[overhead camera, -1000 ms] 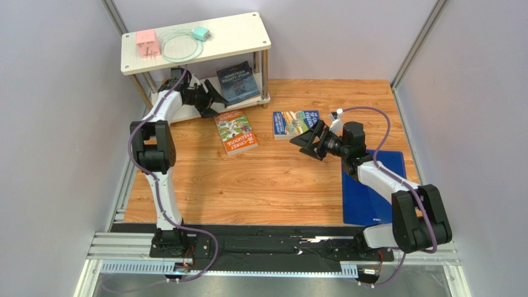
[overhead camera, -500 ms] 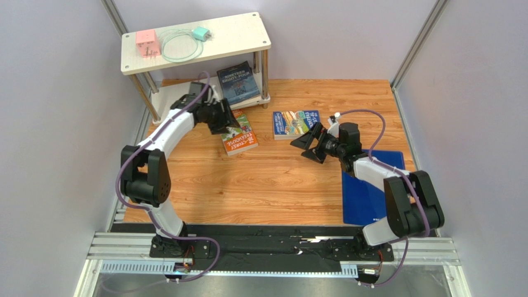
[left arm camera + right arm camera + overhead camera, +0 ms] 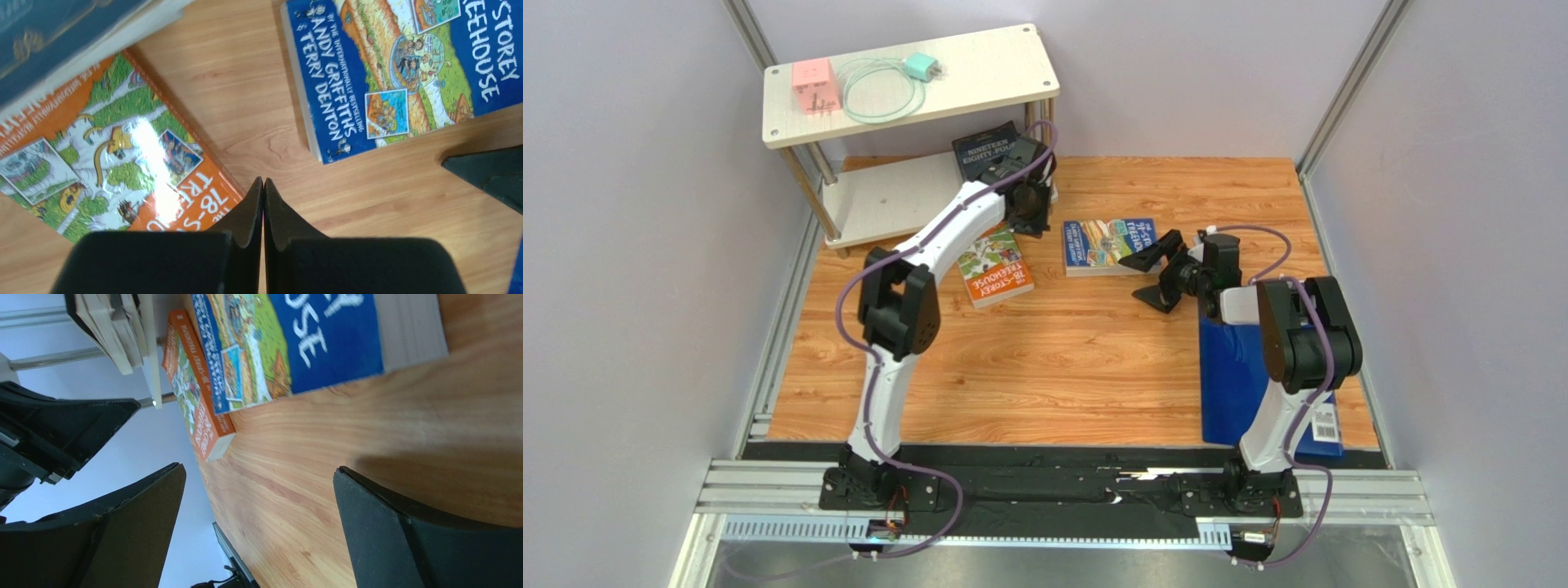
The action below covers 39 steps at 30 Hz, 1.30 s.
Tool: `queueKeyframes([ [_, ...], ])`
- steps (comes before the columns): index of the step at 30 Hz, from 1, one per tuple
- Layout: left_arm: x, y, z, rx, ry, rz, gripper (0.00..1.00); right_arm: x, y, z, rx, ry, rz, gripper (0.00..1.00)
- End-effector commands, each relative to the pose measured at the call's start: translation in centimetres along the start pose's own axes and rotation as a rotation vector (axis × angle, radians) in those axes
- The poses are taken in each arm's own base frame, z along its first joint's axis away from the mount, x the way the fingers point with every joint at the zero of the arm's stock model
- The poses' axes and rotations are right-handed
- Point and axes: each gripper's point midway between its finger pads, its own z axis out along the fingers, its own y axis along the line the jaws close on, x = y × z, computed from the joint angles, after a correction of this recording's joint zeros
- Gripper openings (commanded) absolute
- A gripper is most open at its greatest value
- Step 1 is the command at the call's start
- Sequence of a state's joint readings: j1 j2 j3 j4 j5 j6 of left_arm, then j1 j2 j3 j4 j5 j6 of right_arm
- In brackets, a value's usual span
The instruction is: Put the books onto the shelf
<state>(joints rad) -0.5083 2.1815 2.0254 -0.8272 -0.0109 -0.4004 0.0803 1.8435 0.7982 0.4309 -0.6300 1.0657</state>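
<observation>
Left tool (image 3: 263, 184), shut empty, hangs between orange book (image 3: 123, 159) and blue book (image 3: 393, 67); right tool (image 3: 258, 471) wide open nearby.

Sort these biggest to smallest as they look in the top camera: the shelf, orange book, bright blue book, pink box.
1. shelf
2. orange book and bright blue book: they look about the same size, so it's a tie
3. pink box
</observation>
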Motion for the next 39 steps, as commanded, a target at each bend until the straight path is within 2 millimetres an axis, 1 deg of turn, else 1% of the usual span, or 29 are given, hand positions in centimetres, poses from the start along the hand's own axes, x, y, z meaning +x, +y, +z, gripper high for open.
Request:
queueKeyframes([
  [1,-1.9,-0.1,0.5,-0.131,-0.005,0.174,0.00,-2.1,3.1,0.9,-0.092,-0.031,-0.017,0.97],
  [2,-1.4,0.3,2.1,-0.156,0.018,0.188,0.00,-2.2,2.9,1.0,-0.081,-0.028,-0.009,0.97],
  [4,-1.9,0.2,2.8,-0.155,0.004,0.191,0.00,-2.5,2.8,1.4,-0.072,-0.029,-0.012,0.97],
  [6,-1.6,0.2,3.7,-0.158,0.006,0.190,0.00,-2.8,2.3,1.7,-0.054,-0.032,-0.004,0.97],
  [7,-1.8,0.1,3.9,-0.153,-0.007,0.188,0.00,-3.2,2.5,1.8,-0.055,-0.041,-0.007,0.96],
  [9,-1.7,0.1,4.2,-0.151,-0.005,0.184,0.00,-3.6,1.8,1.9,-0.032,-0.046,0.007,0.96],
  [12,-1.2,-0.6,4.5,-0.104,0.015,0.191,0.00,-4.6,1.3,1.9,-0.014,-0.070,0.018,0.96],
  [14,-0.4,-1.2,5.0,-0.059,0.047,0.191,0.00,-5.6,0.8,2.1,-0.002,-0.088,0.022,0.96],
  [15,-0.1,-1.7,5.2,-0.037,0.056,0.192,0.00,-5.8,0.7,2.2,0.002,-0.089,0.020,0.96],
  [16,0.7,-2.2,5.7,-0.002,0.085,0.182,0.00,-6.2,0.6,2.2,0.004,-0.094,0.020,0.96],
  [17,0.9,-2.4,6.0,0.004,0.095,0.181,0.00,-6.6,0.8,2.5,0.001,-0.097,0.015,0.96],
  [20,2.3,-4.2,6.7,0.054,0.134,0.188,0.00,-7.3,1.0,2.8,0.001,-0.097,-0.001,0.96],
  [22,3.0,-4.9,7.3,0.052,0.146,0.207,0.00,-7.5,1.1,2.9,0.006,-0.096,-0.012,0.95],
  [23,3.3,-5.9,7.3,0.061,0.144,0.226,0.00,-7.6,1.4,3.0,0.003,-0.099,-0.021,0.95],
  [25,3.5,-6.3,7.5,0.043,0.137,0.229,0.00,-7.7,1.3,3.0,0.013,-0.095,-0.028,0.95],
  [26,3.9,-6.9,7.6,0.054,0.139,0.238,0.00,-7.8,1.3,3.1,0.015,-0.094,-0.030,0.95],
  [27,3.8,-7.4,7.7,0.068,0.132,0.238,0.00,-8.1,1.7,3.2,0.010,-0.096,-0.044,0.95],
  [30,4.2,-9.2,7.5,0.131,0.138,0.248,0.00,-8.4,1.6,3.6,0.013,-0.081,-0.056,0.95],
  [31,4.5,-10.0,7.4,0.159,0.143,0.255,0.00,-8.7,2.2,3.8,0.003,-0.078,-0.068,0.95],
  [32,4.8,-10.8,7.3,0.172,0.142,0.265,0.00,-8.7,1.7,4.1,0.013,-0.071,-0.064,0.94],
  [34,5.0,-12.1,7.1,0.206,0.136,0.274,0.00,-9.0,2.2,4.5,0.010,-0.065,-0.070,0.94],
  [35,5.5,-13.1,7.0,0.229,0.138,0.286,0.00,-9.1,1.9,4.7,0.014,-0.060,-0.071,0.94],
  [36,5.4,-13.9,6.9,0.258,0.130,0.289,0.00,-9.2,1.9,4.8,0.011,-0.058,-0.075,0.94],
  [38,6.2,-15.7,6.8,0.318,0.140,0.295,0.00,-9.3,2.0,5.1,0.008,-0.053,-0.085,0.93],
  [39,6.2,-16.2,6.7,0.337,0.135,0.296,0.00,-9.2,1.9,5.2,0.010,-0.047,-0.085,0.93],
])
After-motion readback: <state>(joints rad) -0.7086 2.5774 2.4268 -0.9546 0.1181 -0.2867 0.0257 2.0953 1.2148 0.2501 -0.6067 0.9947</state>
